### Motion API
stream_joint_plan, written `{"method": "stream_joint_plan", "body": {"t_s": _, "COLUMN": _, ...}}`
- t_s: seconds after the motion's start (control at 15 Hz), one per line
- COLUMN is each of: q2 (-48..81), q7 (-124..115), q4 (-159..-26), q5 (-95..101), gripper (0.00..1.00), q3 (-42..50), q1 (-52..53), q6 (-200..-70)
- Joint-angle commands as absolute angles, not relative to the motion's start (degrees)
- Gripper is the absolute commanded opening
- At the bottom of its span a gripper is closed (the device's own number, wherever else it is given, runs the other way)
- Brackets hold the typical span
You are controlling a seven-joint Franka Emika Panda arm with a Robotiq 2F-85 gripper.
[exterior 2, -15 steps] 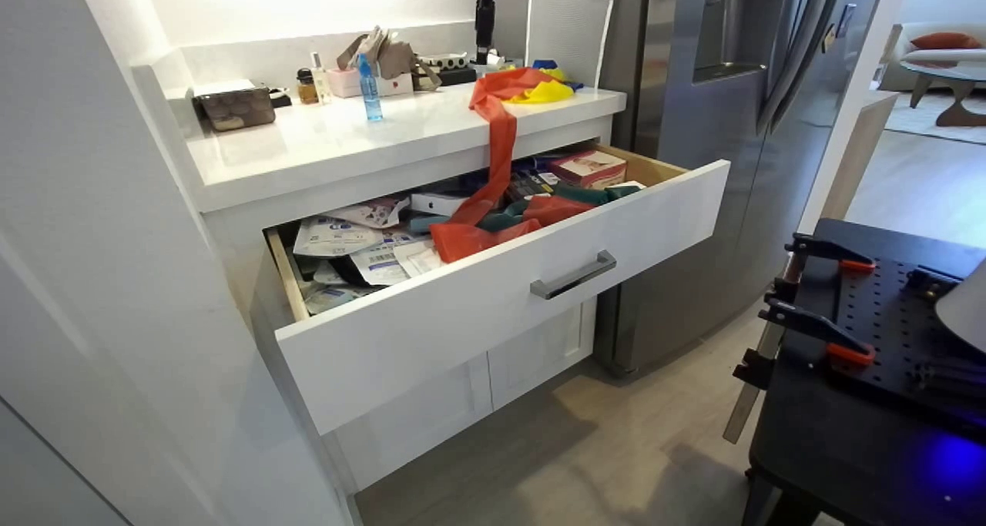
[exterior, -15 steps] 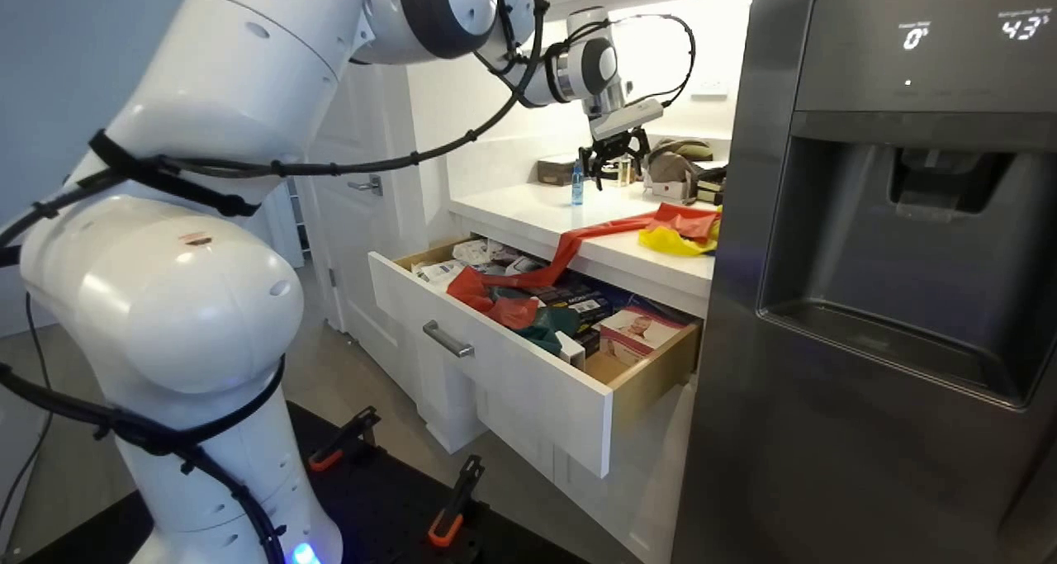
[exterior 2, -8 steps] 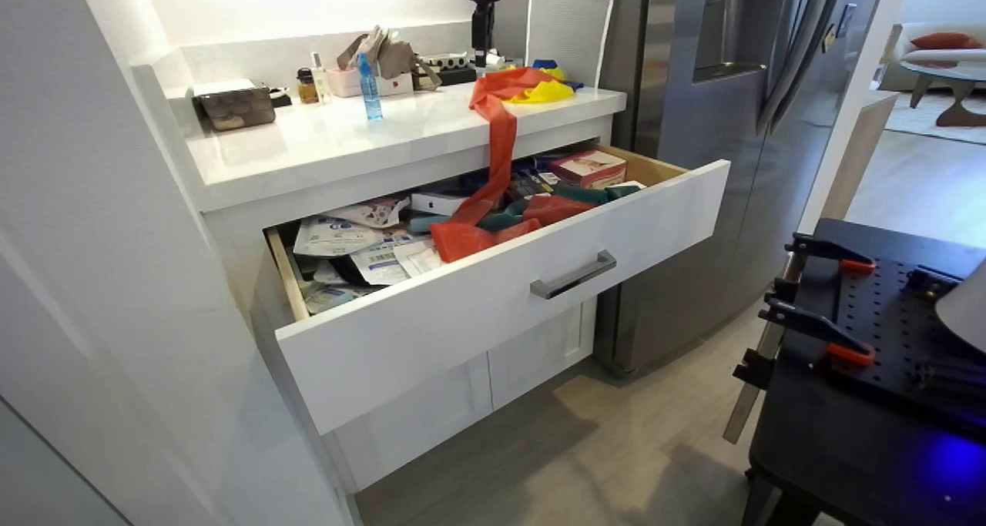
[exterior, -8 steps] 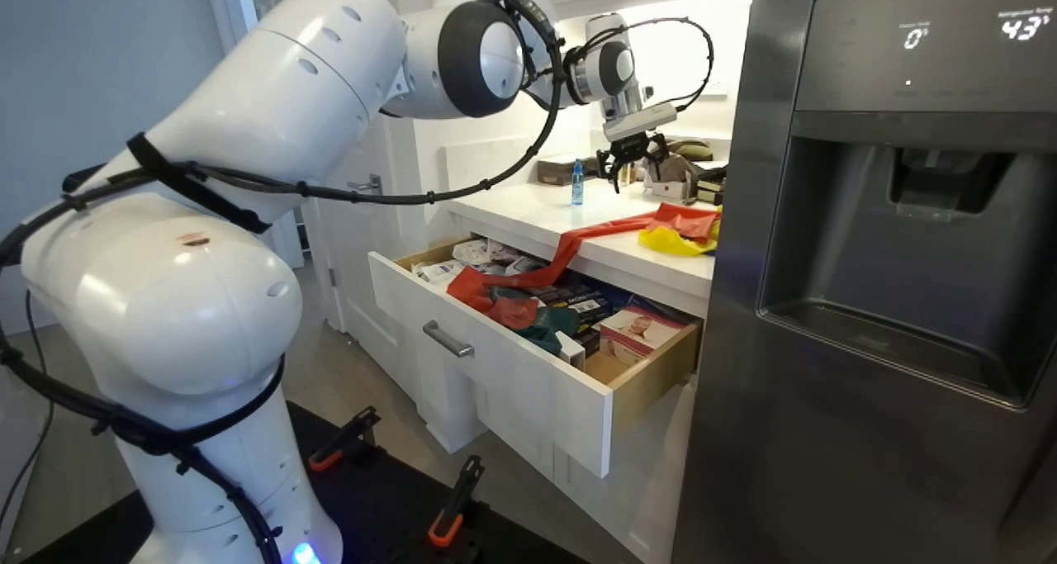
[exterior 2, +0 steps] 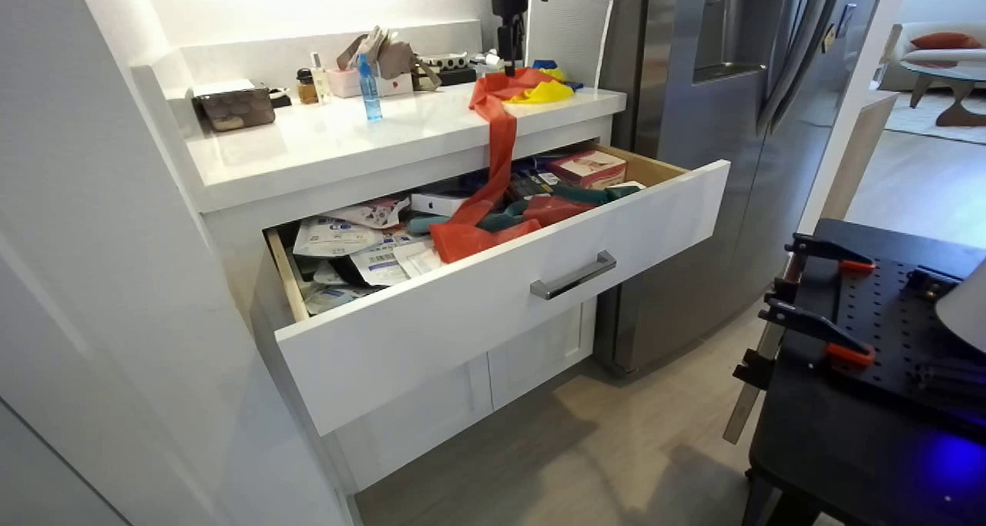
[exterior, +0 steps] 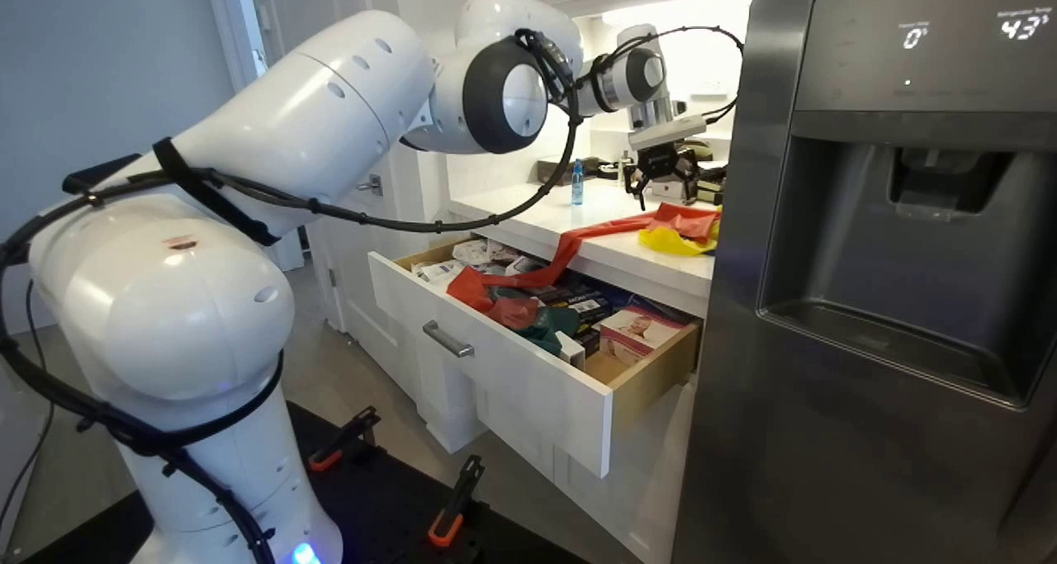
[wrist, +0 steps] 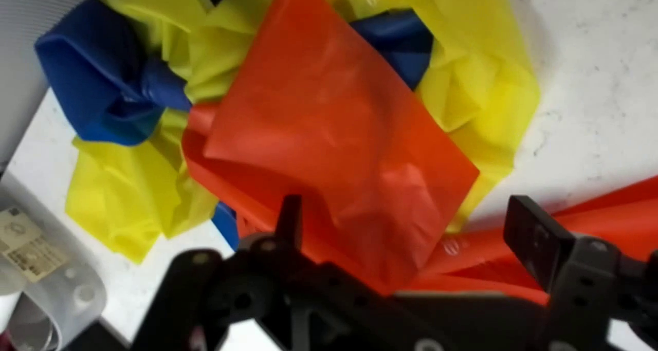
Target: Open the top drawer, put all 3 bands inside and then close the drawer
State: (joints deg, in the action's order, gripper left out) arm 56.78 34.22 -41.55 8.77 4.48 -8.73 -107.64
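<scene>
Red band, yellow band, white drawer

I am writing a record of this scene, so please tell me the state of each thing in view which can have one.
Top drawer: pulled open
Red band: hanging from the counter into the drawer
Yellow band: crumpled on the counter, partly under the red one
Blue band: bunched up among the yellow folds
Hand: open, gripping nothing, over the red band
Lower cabinet doors: shut
Blue bottle: standing upright
Fridge display: lit
</scene>
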Motion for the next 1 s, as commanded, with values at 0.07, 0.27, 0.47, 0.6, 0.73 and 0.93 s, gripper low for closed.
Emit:
{"method": "stream_joint_plan", "body": {"t_s": 0.07, "q2": 59.89, "q7": 32.35, "q4": -36.75, "q5": 9.08, "gripper": 1.00, "q3": 6.03, "q1": -9.91, "q6": -102.62}}
{"method": "stream_joint_plan", "body": {"t_s": 0.27, "q2": 60.86, "q7": 31.90, "q4": -36.48, "q5": 8.86, "gripper": 1.00, "q3": 6.63, "q1": -10.75, "q6": -100.61}}
{"method": "stream_joint_plan", "body": {"t_s": 0.47, "q2": 61.49, "q7": 31.77, "q4": -36.84, "q5": 8.51, "gripper": 1.00, "q3": 6.38, "q1": -11.51, "q6": -98.76}}
{"method": "stream_joint_plan", "body": {"t_s": 0.6, "q2": 61.98, "q7": 31.81, "q4": -37.06, "q5": 8.39, "gripper": 1.00, "q3": 6.23, "q1": -11.80, "q6": -97.39}}
{"method": "stream_joint_plan", "body": {"t_s": 0.73, "q2": 62.42, "q7": 32.43, "q4": -37.24, "q5": 8.48, "gripper": 0.75, "q3": 6.09, "q1": -11.89, "q6": -96.51}}
{"method": "stream_joint_plan", "body": {"t_s": 0.93, "q2": 62.20, "q7": 32.93, "q4": -37.51, "q5": 8.26, "gripper": 0.58, "q3": 5.61, "q1": -11.75, "q6": -95.34}}
